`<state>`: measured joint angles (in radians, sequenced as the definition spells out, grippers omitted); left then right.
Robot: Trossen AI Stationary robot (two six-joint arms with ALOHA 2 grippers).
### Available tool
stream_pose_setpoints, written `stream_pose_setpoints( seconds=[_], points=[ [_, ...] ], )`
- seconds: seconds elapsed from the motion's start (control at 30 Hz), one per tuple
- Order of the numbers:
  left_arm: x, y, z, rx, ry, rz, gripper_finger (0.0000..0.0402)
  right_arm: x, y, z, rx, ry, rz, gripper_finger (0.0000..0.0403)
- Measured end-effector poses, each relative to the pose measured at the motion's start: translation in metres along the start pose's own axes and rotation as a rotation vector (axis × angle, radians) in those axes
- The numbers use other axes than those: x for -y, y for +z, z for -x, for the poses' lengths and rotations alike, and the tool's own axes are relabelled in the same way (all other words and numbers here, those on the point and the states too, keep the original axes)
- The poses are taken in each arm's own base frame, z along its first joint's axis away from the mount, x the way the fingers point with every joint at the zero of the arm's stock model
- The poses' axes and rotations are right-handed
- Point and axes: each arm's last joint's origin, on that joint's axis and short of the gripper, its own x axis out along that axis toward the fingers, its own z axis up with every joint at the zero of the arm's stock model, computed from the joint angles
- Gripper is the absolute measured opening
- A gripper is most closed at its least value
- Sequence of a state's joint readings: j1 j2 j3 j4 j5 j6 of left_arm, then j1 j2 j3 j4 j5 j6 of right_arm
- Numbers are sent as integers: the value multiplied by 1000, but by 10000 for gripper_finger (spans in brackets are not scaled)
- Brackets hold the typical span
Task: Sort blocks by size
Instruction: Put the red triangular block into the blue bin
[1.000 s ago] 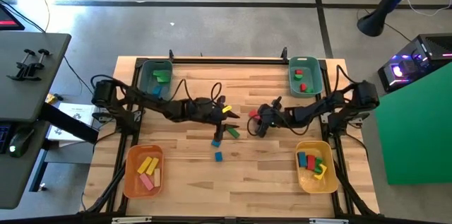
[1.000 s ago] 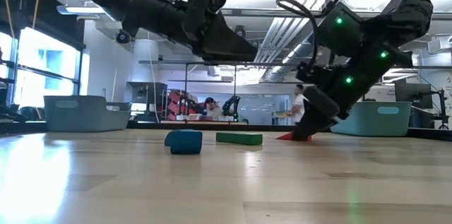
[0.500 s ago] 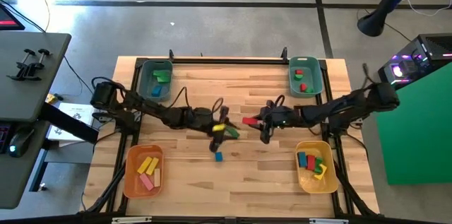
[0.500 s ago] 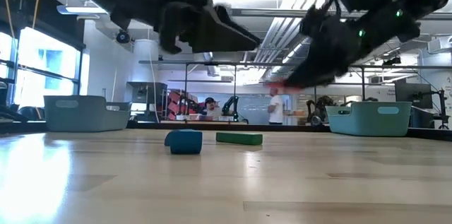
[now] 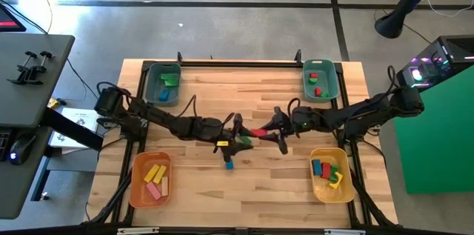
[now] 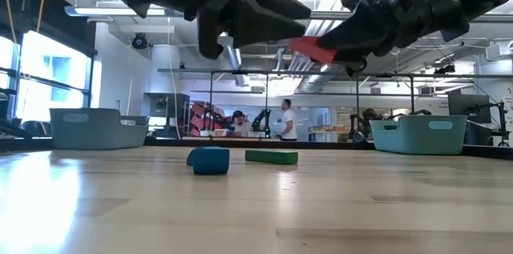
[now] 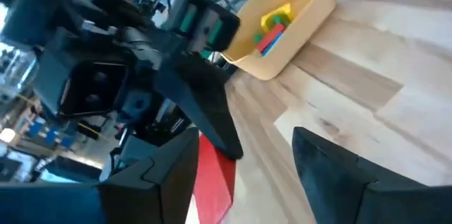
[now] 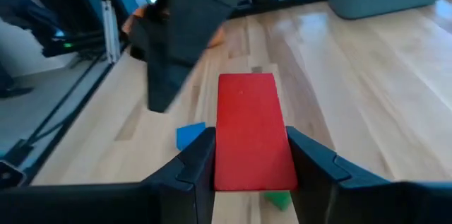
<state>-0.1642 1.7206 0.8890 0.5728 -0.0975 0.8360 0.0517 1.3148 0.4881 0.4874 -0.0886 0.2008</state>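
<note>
a: the high camera looks straight down on the whole table (image 5: 281, 183); the low one sits at table-top height, facing level into the room.

b: and the wrist cameras?

a: close in, each looking past its own fingers. both share the red block (image 8: 253, 131), which the low view sees too.

robotics lab, exposed ceiling ducts (image 6: 309, 54), glass partitions, other robot arms (image 6: 263, 118) behind

Both arms (image 5: 167, 120) are black, with jointed links and loose black cables. Each end effector (image 8: 251, 164) has two flat, dark, angular fingers (image 7: 339, 174).
</note>
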Motion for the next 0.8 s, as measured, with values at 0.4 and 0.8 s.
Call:
stream_pose_setpoints(
  seconds=[0.4,0.8],
  points=[
    [16,-16,-23,-13,126,-87,226,-3,2,0,13,96,-1,126],
    [17,-16,-26,27,169,-71,145,-5,2,0,4,151,-2,128]
  ],
)
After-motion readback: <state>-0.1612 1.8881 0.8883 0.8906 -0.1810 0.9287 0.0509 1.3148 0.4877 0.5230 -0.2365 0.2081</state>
